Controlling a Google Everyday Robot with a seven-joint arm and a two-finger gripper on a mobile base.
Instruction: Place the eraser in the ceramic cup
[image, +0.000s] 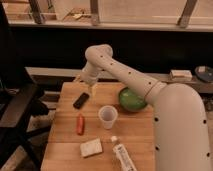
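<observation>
The black oblong eraser (81, 100) lies flat on the wooden table (135, 132) at its left side. The whitish tapered ceramic cup (107, 117) stands upright near the table's middle, to the right of and nearer than the eraser. My gripper (92, 89) hangs well above the table, a little to the right of and behind the eraser, not touching it. The white arm reaches in from the right, over the far side of the table.
A green bowl (132, 99) sits at the right behind the cup, partly behind the arm. An orange-red stick (80, 124) lies near the eraser's front. A beige sponge (91, 148) and a white tube (122, 155) lie at the front edge. A dark chair (17, 107) stands left.
</observation>
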